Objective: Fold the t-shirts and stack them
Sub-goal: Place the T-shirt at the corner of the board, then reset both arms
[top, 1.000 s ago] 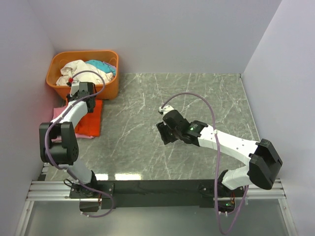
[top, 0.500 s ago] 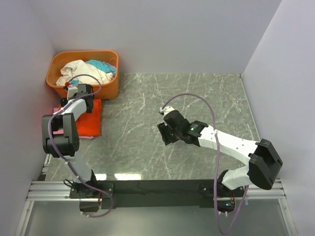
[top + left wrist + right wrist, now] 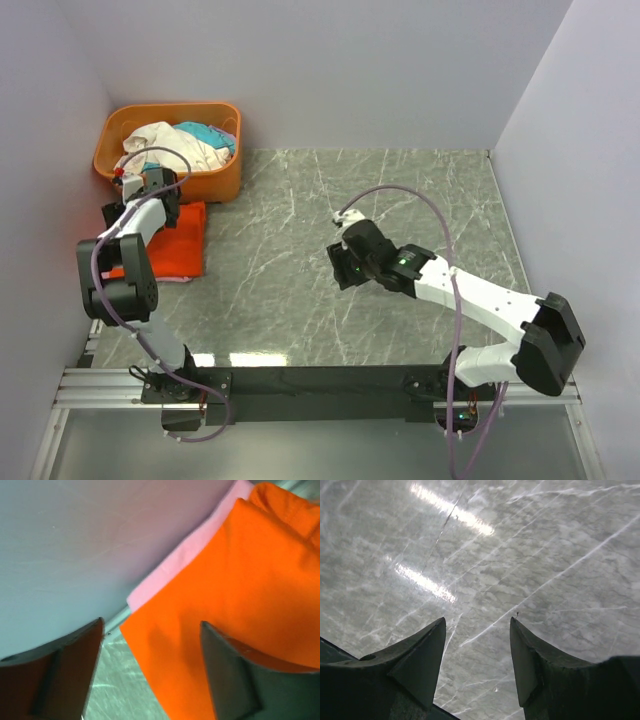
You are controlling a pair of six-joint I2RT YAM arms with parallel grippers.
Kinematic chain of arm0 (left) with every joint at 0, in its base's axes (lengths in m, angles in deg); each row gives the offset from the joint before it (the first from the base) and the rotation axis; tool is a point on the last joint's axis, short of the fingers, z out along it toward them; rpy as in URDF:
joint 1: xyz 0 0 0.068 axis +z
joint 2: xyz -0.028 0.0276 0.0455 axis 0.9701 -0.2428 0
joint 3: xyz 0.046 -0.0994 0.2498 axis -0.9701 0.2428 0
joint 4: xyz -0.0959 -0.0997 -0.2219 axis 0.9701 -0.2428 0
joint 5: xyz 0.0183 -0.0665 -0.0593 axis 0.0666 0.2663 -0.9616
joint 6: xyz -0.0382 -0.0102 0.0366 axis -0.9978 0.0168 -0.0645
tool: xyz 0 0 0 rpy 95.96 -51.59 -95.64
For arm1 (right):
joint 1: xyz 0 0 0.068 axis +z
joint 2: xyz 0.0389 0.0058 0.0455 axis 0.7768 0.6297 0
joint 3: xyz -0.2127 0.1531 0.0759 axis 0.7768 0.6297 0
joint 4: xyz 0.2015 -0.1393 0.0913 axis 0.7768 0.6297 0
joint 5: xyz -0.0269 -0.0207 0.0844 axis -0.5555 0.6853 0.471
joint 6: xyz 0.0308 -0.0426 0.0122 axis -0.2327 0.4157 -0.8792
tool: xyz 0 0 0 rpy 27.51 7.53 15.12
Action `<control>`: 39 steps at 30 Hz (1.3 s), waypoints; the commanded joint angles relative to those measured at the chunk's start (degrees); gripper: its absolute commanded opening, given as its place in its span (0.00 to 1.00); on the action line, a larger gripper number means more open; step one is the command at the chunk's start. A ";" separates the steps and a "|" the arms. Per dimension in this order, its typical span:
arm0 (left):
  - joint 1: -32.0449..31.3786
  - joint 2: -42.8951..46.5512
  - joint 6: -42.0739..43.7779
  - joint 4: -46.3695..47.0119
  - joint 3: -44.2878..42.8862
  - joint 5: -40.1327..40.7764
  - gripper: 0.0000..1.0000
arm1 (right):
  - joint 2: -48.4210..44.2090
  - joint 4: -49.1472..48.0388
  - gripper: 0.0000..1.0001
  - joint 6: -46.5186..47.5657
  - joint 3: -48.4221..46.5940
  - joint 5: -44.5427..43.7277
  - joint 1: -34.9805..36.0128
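The bright orange-red t-shirt (image 3: 182, 238) lies folded at the table's far left, in front of the basket. In the left wrist view it (image 3: 240, 580) rests on the light pink t-shirt (image 3: 190, 555), of which only a strip shows along the wall side. My left gripper (image 3: 118, 212) hangs over the stack's left side, close to the wall. It (image 3: 151, 625) is open, with the orange corner below the gap and nothing gripped. My right gripper (image 3: 340, 270) hovers over the bare marble mid-table, and it (image 3: 477, 622) is open and empty.
An orange plastic basket (image 3: 225, 180) stands in the far-left corner, holding a heap of white and teal cloth (image 3: 170, 142). The grey wall (image 3: 75, 540) runs right beside the left gripper. Walls close off the back and both sides.
My left gripper has opened from shut, let go of the orange t-shirt and swung left toward the wall. The right arm has shifted slightly right.
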 commanded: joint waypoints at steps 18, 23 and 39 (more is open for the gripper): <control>0.19 55.40 -13.11 -14.31 -2.25 -57.01 1.00 | -26.87 21.26 0.75 -12.66 -14.51 -21.22 -17.64; -4.64 65.54 -19.25 -26.87 -4.35 -48.15 0.99 | -35.48 23.73 0.83 -13.19 -15.22 -25.01 -17.73; -12.12 91.73 -16.01 -26.73 0.47 -27.14 0.99 | -52.98 13.73 0.92 -9.68 -2.66 -29.23 -17.64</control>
